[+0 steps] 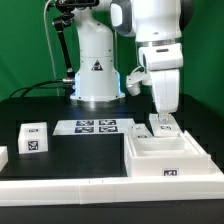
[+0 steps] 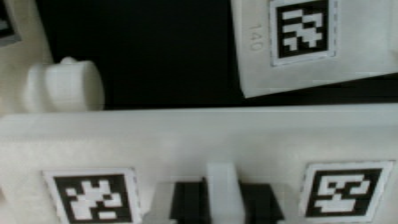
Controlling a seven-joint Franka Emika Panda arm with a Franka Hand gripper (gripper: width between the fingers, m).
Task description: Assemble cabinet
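Note:
The cabinet is a large white box shell lying at the exterior view's right, with a tag on its front. My gripper comes straight down onto a separate tagged white piece behind it. In the wrist view the two dark fingers stand on either side of a thin white panel, pressed against it. The gripper is shut on that panel. Two square tags flank it on the cabinet's white face.
The marker board lies in front of the white robot pedestal; it also shows in the wrist view. A small tagged white block sits at the left. A rounded white part lies beyond the cabinet. A white rail runs along the front.

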